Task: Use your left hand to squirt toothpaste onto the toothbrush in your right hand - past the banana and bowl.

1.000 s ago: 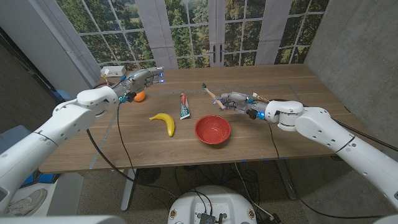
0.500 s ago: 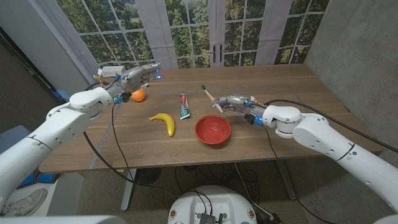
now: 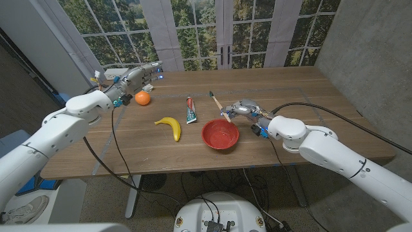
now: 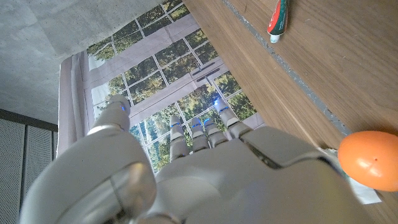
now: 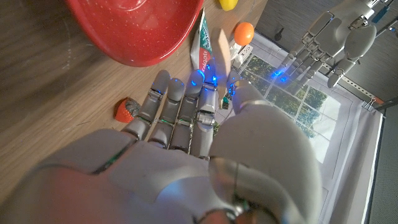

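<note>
right robot hand: right robot hand sits on the toothbrush handle end, fingers curled over it.
toothbrush: held up off the desk; long axis runs from the right robot hand away toward the far edge and a bit toward the left arm's side, bristle end farthest from the palm.
left robot hand: left robot hand is raised over the far left corner, fingers stretched out and apart, holding nothing.
toothpaste: toothpaste tube lies on the desk, long axis roughly near-to-far. It is off to the left robot hand's inner side, toward mid-desk and nearer the robot, well apart from the fingers.
in between: orange just beside the left robot hand, on the tube side.
nearer hand: the tube sits closer to the right robot hand, but the task gives it to the left.
obstacles: banana and red bowl lie on the robot's side of the tube and brush.
next (judgement): left robot hand goes inward past the orange and down onto the tube.
</note>
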`<action>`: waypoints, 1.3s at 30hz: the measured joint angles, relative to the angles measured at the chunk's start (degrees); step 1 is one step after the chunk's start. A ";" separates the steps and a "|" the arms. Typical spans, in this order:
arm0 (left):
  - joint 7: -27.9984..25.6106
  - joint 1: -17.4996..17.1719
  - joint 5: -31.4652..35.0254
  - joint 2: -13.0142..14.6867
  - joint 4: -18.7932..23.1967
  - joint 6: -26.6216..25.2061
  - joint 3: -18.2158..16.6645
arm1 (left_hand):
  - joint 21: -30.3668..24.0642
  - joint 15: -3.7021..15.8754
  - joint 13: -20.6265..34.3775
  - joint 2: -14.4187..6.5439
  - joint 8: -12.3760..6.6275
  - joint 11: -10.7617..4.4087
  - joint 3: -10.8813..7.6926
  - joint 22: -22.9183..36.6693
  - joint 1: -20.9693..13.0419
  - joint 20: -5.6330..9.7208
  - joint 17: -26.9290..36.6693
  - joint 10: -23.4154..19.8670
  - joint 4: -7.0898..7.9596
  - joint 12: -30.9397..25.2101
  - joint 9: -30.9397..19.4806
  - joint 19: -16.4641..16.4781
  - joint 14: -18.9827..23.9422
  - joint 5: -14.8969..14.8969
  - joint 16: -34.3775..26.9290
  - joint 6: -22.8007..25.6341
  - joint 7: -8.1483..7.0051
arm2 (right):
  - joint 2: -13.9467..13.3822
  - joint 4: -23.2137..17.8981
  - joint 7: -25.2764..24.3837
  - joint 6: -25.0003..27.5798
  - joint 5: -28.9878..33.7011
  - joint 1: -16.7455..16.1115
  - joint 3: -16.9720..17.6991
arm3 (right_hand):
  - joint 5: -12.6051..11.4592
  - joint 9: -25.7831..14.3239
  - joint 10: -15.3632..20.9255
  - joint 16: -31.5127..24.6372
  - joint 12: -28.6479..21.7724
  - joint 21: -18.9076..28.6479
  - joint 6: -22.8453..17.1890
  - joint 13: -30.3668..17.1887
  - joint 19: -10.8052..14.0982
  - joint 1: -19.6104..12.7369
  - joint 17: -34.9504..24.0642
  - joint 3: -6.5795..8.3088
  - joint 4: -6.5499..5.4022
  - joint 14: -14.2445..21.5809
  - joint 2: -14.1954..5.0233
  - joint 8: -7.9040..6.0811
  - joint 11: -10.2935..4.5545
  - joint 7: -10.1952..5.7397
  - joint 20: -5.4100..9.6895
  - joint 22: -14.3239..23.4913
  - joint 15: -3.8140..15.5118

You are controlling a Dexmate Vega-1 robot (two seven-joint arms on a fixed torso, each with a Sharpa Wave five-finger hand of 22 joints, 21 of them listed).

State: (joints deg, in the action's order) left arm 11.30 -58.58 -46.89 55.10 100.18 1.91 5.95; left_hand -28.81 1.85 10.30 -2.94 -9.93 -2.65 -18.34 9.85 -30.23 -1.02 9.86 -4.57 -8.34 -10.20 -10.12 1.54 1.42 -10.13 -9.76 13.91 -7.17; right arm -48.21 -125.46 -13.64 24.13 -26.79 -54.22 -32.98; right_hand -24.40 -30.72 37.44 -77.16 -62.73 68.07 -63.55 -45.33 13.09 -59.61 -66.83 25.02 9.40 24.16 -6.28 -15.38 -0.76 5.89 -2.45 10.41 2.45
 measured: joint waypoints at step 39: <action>3.49 -2.59 -0.30 -0.78 0.36 5.67 -3.96 | 1.29 0.00 -0.18 0.15 0.00 -0.21 0.14 0.01 1.35 -0.63 -0.26 1.22 -0.14 0.00 -0.01 0.42 0.01 0.00 -0.44 -1.94 -1.95 | 4.89 -3.80 -8.56 8.68 43.57 -3.09 -13.52 | 0.53 1.80 1.14 1.98 0.45 0.00 -0.82 1.30 0.82 1.88 -0.94 1.41 -0.01 1.60 1.30 0.09 -1.74 -1.64 0.82 -0.27 0.27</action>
State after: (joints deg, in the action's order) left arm 14.79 -61.17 -47.18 54.32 100.54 7.58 1.99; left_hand -27.52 1.84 10.12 -2.79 -9.93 -2.86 -18.20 9.87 -28.88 -1.65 9.60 -3.35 -8.49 -10.20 -10.13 1.97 1.43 -10.14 -10.20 11.96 -9.12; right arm -43.32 -129.26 -22.20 32.81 16.78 -57.31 -46.50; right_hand -23.87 -28.93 38.58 -75.18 -62.29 68.07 -64.38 -44.03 13.91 -57.73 -67.77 26.43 9.40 25.76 -4.98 -15.28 -2.50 4.25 -1.63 10.13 2.73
